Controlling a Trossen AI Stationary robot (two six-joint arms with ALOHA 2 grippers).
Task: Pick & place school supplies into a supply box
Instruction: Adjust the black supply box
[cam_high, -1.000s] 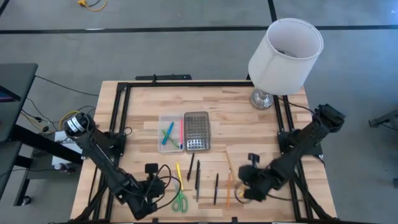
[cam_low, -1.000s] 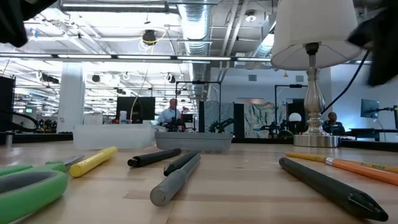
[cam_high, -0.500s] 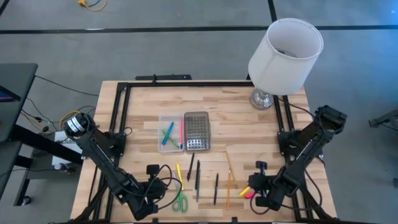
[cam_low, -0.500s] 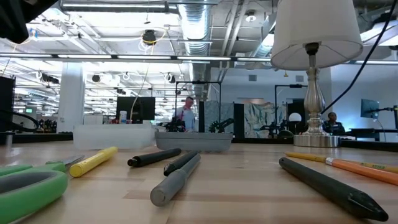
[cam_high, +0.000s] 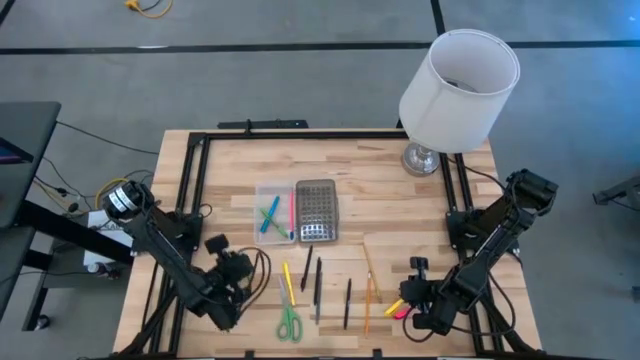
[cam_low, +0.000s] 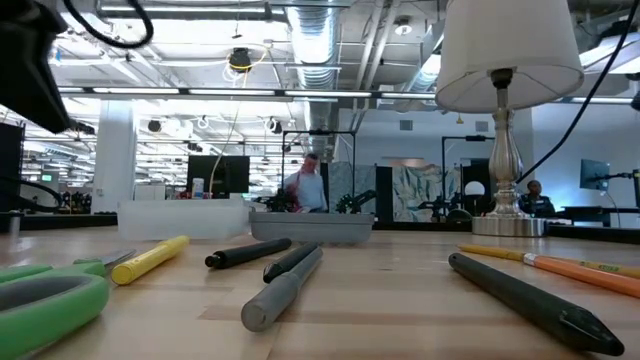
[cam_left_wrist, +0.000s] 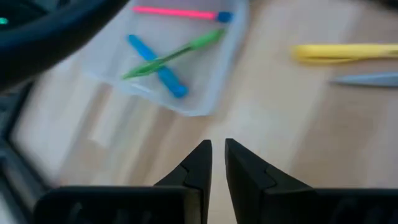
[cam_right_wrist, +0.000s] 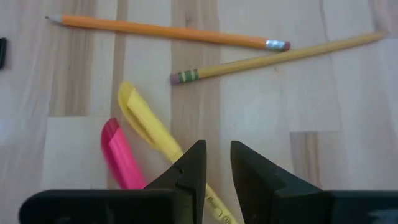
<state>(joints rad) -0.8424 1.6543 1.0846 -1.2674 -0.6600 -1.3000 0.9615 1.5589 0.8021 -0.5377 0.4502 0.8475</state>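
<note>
High view gives you the whole layout: the supply box (cam_high: 274, 212) lies open near the middle of the table (cam_high: 380, 175), its dotted grey lid (cam_high: 316, 211) folded out flat beside the clear tray. A blue marker (cam_high: 268, 219), a green pen (cam_high: 271, 214) crossing it, and a pink pen (cam_high: 292, 213) already lie inside the tray.

Your left gripper (cam_high: 236, 268) hovers toward the front left, near the box's front corner. In the left wrist view its fingertips (cam_left_wrist: 200, 154) stand almost together with only a thin slit between them, and nothing is caught there. The tray sits ahead of the jaws and off to one side, apart from them, with a yellow marker (cam_left_wrist: 345, 52) and the tip of the scissors' blades (cam_left_wrist: 367, 78) lying off to the other side.

Your right gripper (cam_high: 411, 293) is low at the front right. In the right wrist view its jaws are a little apart with bare wood showing in the gap; they grasp nothing. A yellow highlighter (cam_right_wrist: 152, 132) runs under one fingertip (cam_right_wrist: 191, 163), a pink highlighter (cam_right_wrist: 122, 156) lies just beside it, and an orange pencil (cam_right_wrist: 168, 31) and a yellow pencil (cam_right_wrist: 273, 57) rest farther ahead.

Green-handled scissors (cam_high: 289, 322), two black pens (cam_high: 307, 270) and another dark pen (cam_high: 347, 302) wait along the front edge between the arms. A white lamp (cam_high: 458, 82) stands at the far right corner.
</note>
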